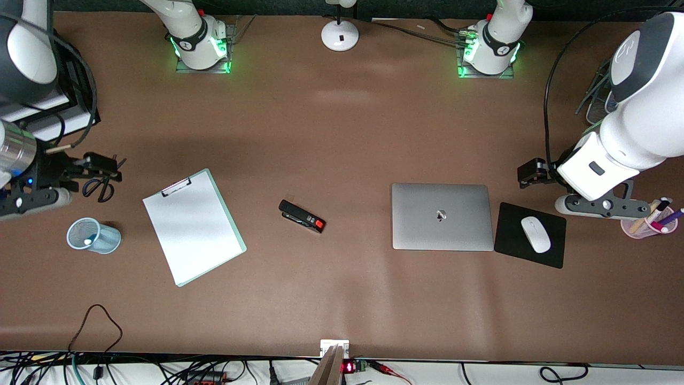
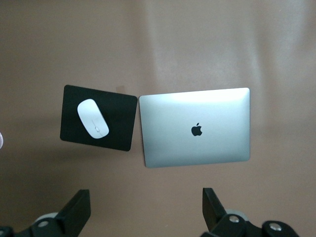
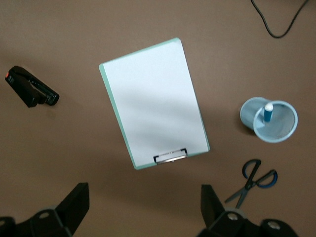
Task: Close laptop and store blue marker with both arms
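The silver-grey laptop (image 1: 441, 216) (image 2: 196, 127) lies shut on the table, its lid logo facing up. The blue marker (image 3: 268, 112) stands in a light-blue mesh cup (image 1: 93, 235) (image 3: 269, 120) at the right arm's end of the table, only its pale tip and a little blue showing. My left gripper (image 1: 604, 206) (image 2: 146, 202) hangs open and empty high over the table near the mousepad. Over the right arm's end, close to the scissors, my right gripper (image 1: 32, 198) (image 3: 144, 197) also hangs open and empty.
A black mousepad (image 1: 513, 224) with a white mouse (image 1: 535, 234) lies beside the laptop. A pink cup of pens (image 1: 649, 222) stands at the left arm's end. A clipboard (image 1: 192, 227), black stapler (image 1: 302, 216), scissors (image 1: 99, 187) and lamp base (image 1: 340, 35) are also on the table.
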Tool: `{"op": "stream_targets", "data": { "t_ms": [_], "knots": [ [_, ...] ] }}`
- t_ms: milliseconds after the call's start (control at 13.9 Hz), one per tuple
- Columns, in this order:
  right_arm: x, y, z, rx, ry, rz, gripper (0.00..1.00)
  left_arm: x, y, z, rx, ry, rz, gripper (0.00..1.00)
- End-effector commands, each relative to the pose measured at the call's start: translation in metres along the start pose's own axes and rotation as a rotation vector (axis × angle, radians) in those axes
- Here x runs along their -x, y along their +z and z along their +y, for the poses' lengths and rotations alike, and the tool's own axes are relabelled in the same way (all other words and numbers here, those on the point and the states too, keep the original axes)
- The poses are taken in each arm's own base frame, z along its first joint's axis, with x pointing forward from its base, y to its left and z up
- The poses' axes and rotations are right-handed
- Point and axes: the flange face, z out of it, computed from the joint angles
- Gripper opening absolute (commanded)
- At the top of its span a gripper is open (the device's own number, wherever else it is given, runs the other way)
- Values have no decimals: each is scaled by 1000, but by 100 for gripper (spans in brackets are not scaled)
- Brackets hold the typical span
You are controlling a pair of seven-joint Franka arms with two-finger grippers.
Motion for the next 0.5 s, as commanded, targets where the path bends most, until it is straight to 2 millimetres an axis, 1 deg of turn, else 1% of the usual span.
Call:
{"op": "stream_targets", "data": {
  "t_ms": [0, 72, 144, 215, 287, 359, 431],
  "knots": [
    [29, -17, -3, 51, 12, 3, 100, 3, -7, -12, -3, 16, -10, 100],
    [36, -22, -4, 54, 23, 7, 100, 12, -16, -21, -23, 29, 0, 100],
    [43, -27, -5, 54, 35, 12, 100, 25, -11, -29, -38, 58, -19, 100],
    [49, -28, -5, 53, 37, 14, 100, 37, -15, -49, -27, 54, 18, 100],
    [51, -33, -6, 56, 35, 21, 100, 50, -10, -62, 6, 32, 21, 100],
    [54, -39, -8, 62, 32, 29, 100, 66, -5, -68, 30, 16, 20, 100],
    [58, -46, -10, 69, 28, 42, 100, 76, -7, -68, 17, 11, 54, 100]
  ]
}}
